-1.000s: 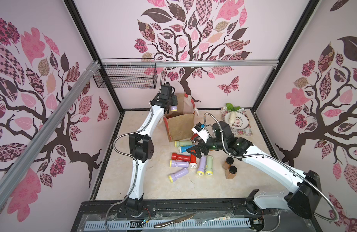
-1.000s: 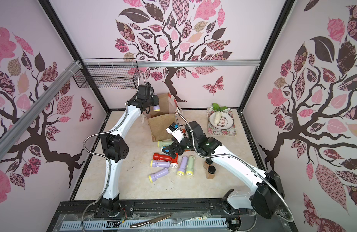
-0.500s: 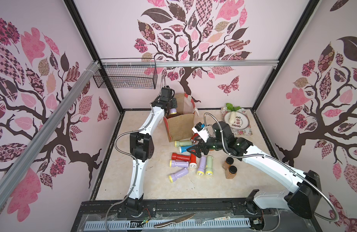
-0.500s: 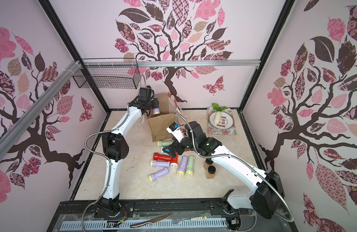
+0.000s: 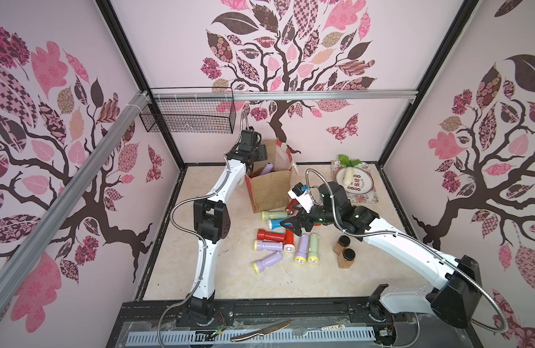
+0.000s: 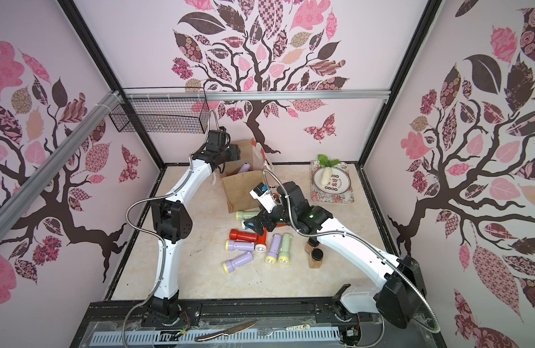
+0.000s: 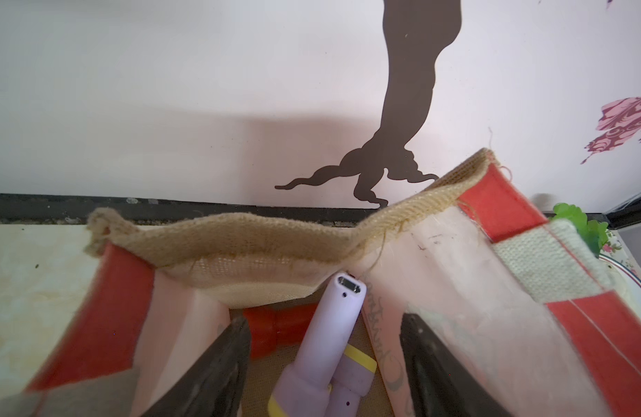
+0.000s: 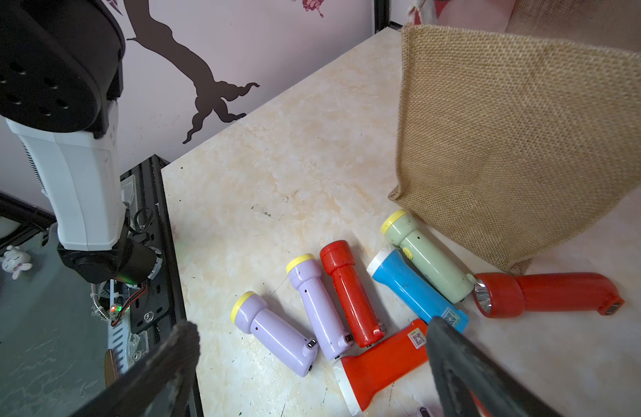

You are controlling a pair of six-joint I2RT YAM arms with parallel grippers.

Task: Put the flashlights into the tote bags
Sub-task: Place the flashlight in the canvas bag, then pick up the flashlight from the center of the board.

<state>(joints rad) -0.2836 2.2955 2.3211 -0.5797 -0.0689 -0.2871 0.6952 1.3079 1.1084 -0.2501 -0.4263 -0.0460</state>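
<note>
In both top views the tote bag stands upright on the worktop; the left end effector hangs over the bag's mouth, where a lilac flashlight pokes up from inside; ten flashlights lie loose in front of the bag, a pale green flashlight closest to its foot; the right end effector hovers over them, just in front of the bag.

From the left wrist, the jaws stand apart on either side of the lilac flashlight, clear of it and gripping nothing; it leans tail-up inside the bag; beneath it in the bag lie a red flashlight and a second lilac flashlight.

From the right wrist, the jaws are spread wide and empty above a blue flashlight and an orange-red flashlight in front of the bag.

By my reckoning at least three are in and ten remain; roughly a quarter done.
</note>
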